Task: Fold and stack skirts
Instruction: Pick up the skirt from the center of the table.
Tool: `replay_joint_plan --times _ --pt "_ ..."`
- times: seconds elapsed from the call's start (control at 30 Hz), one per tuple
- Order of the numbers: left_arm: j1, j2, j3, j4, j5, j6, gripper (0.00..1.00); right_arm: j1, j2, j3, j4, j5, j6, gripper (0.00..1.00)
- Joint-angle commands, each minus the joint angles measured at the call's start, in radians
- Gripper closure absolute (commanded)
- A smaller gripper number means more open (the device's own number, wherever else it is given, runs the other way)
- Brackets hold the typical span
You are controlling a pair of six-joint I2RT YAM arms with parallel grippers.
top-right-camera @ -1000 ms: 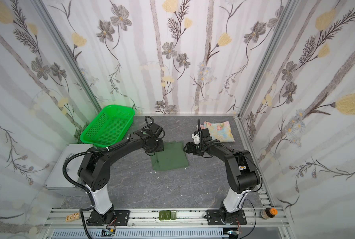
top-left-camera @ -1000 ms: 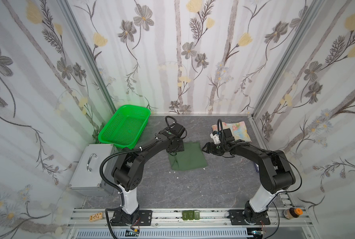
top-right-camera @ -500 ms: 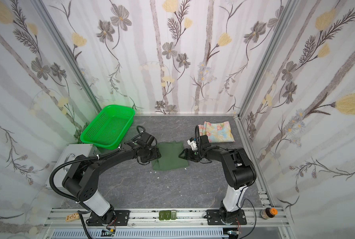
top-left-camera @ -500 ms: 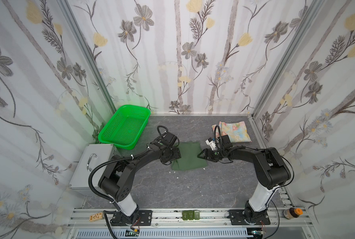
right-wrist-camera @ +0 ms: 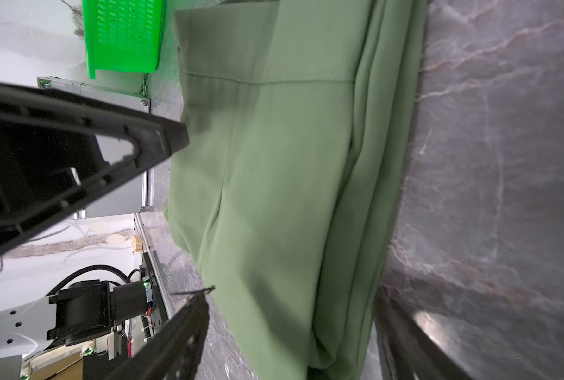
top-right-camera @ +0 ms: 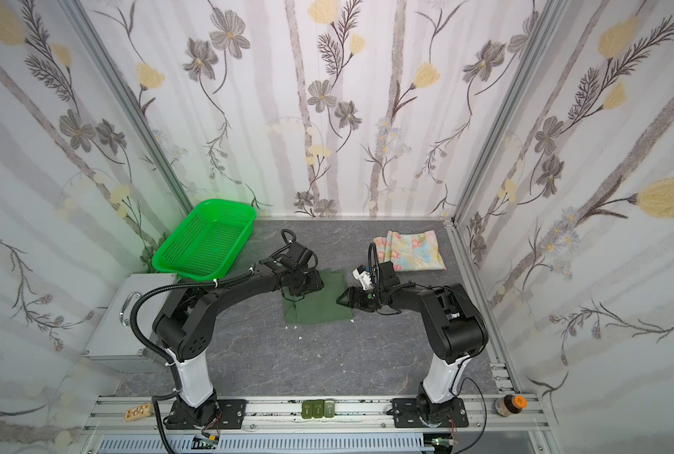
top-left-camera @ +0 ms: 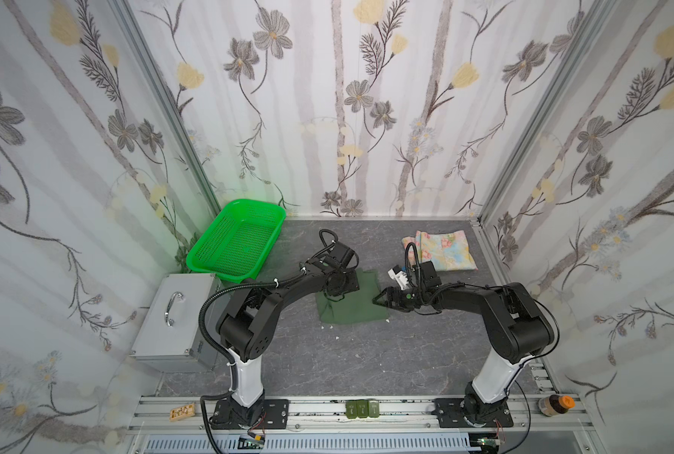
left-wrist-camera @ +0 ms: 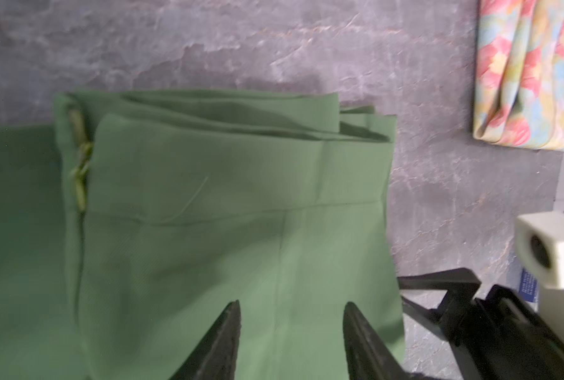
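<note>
Basket (top-left-camera: pixel 235 241) sitting at table's (top-left-camera: pixel 367 361) back left corner, not involved. Left claw (left-wrist-camera: pixel 292 307) hovering over green skirt's left part, fingers partway apart, gripping nothing. Green skirt (top-left-camera: pixel 353 304) lying folded mid-table. Right claw (top-left-camera: pixel 379 301) sitting low at its right edge, jaws wide, holding nothing. Floral skirt (top-left-camera: pixel 441 251) lying folded in back right corner. Likely step: straightening green one where it lies. Doing it well: pinching all layers at both edges, drawing evenly and together so fold isn't opening, then leaving it flat and square.

Left claw (left-wrist-camera: pixel 292 306) and right claw (right-wrist-camera: pixel 292 292) low, jaws apart.
</note>
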Motion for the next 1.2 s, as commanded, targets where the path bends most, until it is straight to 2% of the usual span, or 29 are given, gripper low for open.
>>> replay_joint_plan --times 0.0,0.13,0.3,0.53,0.73,1.03,1.17 --pt "-0.009 0.035 0.031 0.026 0.034 0.01 0.6 0.001 -0.032 -0.036 -0.105 0.101 0.015 0.21" --pt "-0.009 0.044 -0.014 0.045 0.036 0.003 0.69 0.001 -0.058 -0.115 -0.076 0.085 0.045 0.19" --pt "-0.009 0.048 -0.083 0.096 0.068 -0.013 0.74 0.008 -0.025 -0.133 -0.001 0.032 0.092 0.18" --pt "-0.014 0.059 -0.162 0.178 0.129 -0.056 0.77 0.044 0.014 -0.106 0.096 -0.032 0.158 0.18" --pt "-0.016 0.057 -0.186 0.198 0.144 -0.063 0.78 0.062 0.061 -0.073 0.156 -0.058 0.198 0.23" --pt "-0.016 0.056 -0.171 0.201 0.161 -0.06 0.78 0.051 0.058 -0.036 0.128 0.034 0.191 0.24" --pt "-0.016 0.059 -0.173 0.201 0.168 -0.054 0.79 0.05 0.067 -0.006 0.113 0.077 0.184 0.28"
